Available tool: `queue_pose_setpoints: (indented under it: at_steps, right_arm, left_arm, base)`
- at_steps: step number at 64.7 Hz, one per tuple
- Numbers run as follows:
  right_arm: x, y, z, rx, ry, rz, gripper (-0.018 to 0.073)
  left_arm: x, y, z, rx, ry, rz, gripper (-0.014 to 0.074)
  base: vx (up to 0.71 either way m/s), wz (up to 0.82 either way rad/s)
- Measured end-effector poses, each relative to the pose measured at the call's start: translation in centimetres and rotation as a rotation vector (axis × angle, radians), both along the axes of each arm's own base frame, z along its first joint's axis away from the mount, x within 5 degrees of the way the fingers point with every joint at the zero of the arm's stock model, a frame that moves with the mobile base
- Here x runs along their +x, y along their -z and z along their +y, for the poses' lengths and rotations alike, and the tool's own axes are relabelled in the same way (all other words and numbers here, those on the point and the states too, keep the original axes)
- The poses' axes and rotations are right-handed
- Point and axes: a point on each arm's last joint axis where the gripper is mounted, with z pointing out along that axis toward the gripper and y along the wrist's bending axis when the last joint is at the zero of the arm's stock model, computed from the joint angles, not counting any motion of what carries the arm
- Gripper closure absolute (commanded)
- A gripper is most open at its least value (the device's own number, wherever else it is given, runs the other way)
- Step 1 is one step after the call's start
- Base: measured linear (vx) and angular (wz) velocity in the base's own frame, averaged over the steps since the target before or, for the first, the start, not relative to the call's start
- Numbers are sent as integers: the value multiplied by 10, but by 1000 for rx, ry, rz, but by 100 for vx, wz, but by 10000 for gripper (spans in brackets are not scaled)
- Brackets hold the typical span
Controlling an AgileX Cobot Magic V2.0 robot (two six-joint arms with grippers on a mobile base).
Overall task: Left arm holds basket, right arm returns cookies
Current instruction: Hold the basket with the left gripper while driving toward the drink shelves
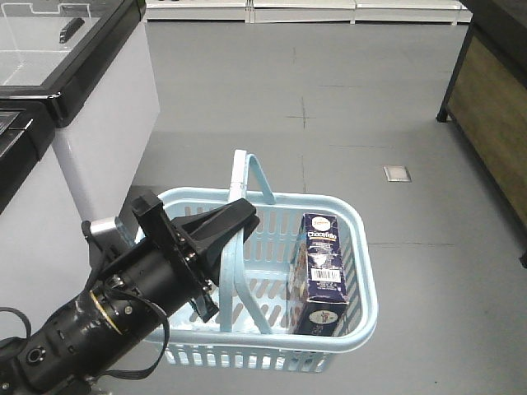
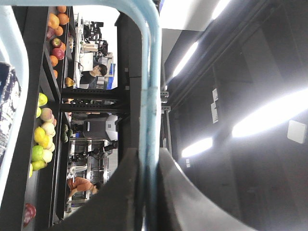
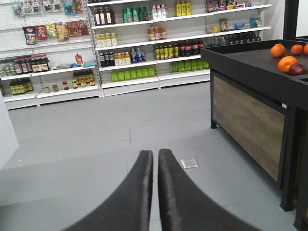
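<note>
**Grey shop floor: basket gripped by its handle, cookies inside, right jaws idle**

Over the bare grey floor (image 1: pixel 346 123), the left gripper (image 1: pixel 243 218) is clamped tight on one hoop handle (image 1: pixel 230 280) of the light blue basket (image 1: pixel 272 355). That grip probably steadies the basket with its mouth up and open to reach. The cookies (image 1: pixel 323 271) stand upright inside, beyond the left jaws' tips and lower, against the wall farthest from them. The right gripper (image 3: pixel 154 156) has its jaws pressed together on nothing and faces stocked shelves (image 3: pixel 144 48). It will likely need to open before going for the box.
</note>
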Motion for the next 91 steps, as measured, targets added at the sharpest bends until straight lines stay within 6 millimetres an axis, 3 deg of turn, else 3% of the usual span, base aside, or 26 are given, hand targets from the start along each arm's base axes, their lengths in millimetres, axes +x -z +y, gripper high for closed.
queue_pose_setpoints:
  at_steps: [91]
  right_arm:
    - [0,0,0,0,0,0,565]
  left_arm:
    - [0,0,0,3,5,-3,599]
  base:
    - [42,-1]
